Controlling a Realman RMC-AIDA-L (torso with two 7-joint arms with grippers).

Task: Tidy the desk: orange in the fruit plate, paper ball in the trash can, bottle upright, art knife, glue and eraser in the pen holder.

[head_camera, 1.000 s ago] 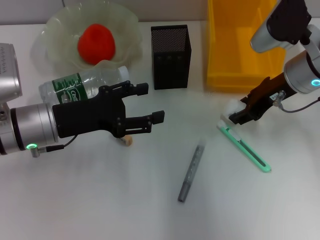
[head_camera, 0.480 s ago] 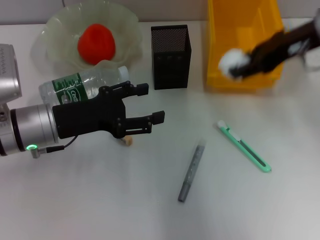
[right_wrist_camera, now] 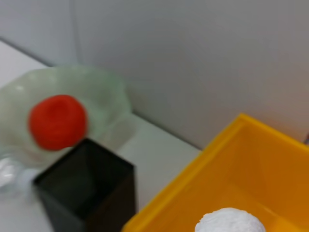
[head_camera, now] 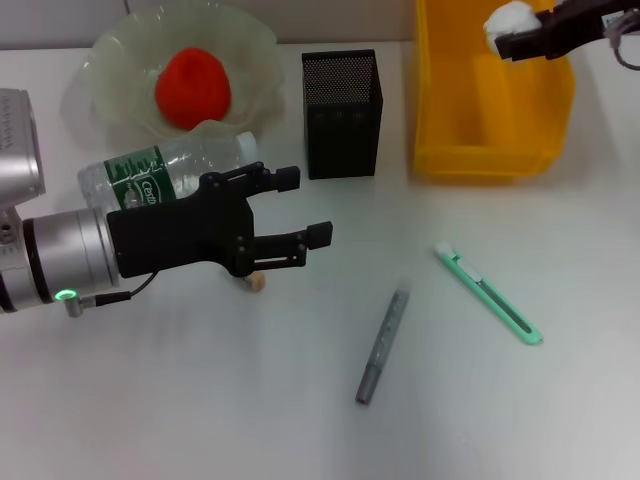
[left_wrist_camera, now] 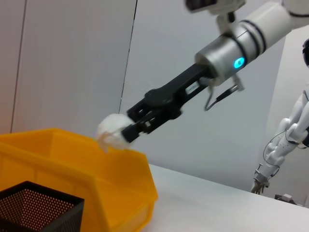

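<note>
My right gripper (head_camera: 512, 40) pinches the white crumpled paper ball (head_camera: 508, 20) above the yellow plastic trash can (head_camera: 480, 150); red-orange orange (head_camera: 192, 88) plated; bottle, knife, glue, eraser left; left gripper (head_camera: 295, 210) spread, idle

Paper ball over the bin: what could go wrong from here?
1. The right gripper holds the paper ball above the trash can, near its far rim; released there, it might bounce out behind.
2. The left gripper, open, hovers over the eraser beside the lying bottle; descending, it could nudge the bottle and send it rolling.
</note>
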